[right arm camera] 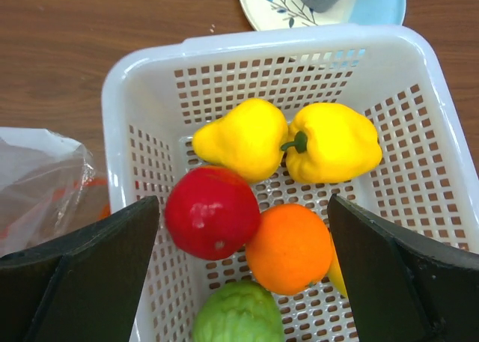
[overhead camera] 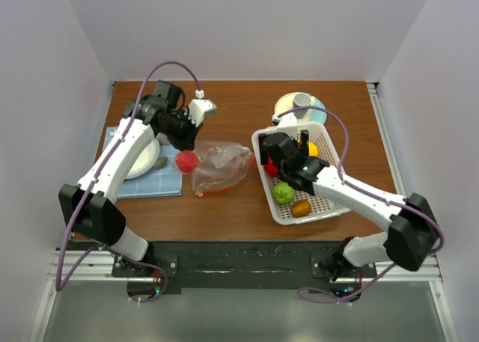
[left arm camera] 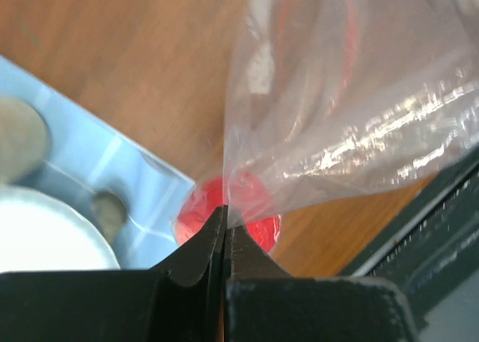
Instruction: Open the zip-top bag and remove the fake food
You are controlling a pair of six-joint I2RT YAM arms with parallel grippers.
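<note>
So, progress: most of the job looked done. At least six pieces of fake food [right arm camera: 247, 136] sat in the white basket [right arm camera: 150, 65] right under the right tool [right arm camera: 241, 207]: yellow, red, orange and green.
Left to do: by my read, one red piece [overhead camera: 186, 161] and one long orange piece were outstanding. The red one lay inside the zip-top bag, just below the left tool [left arm camera: 225, 221], and not in the basket.
Bag contents: the red piece, and an orange-red streak through the film that I took for a long piece of fake food.
Left tool: clenched tight on a fold of the bag, fingers meeting with film pinched between them.
Right tool: released, fingers spread wide with nothing held, hovering over the basket.
Bag position: hung from the left tool and trailed away toward the right tool, its far end just short of the basket.
Long axis: ran from tool to tool, across the desk.
Facing: I could not tell which way the mouth pointed.
</note>
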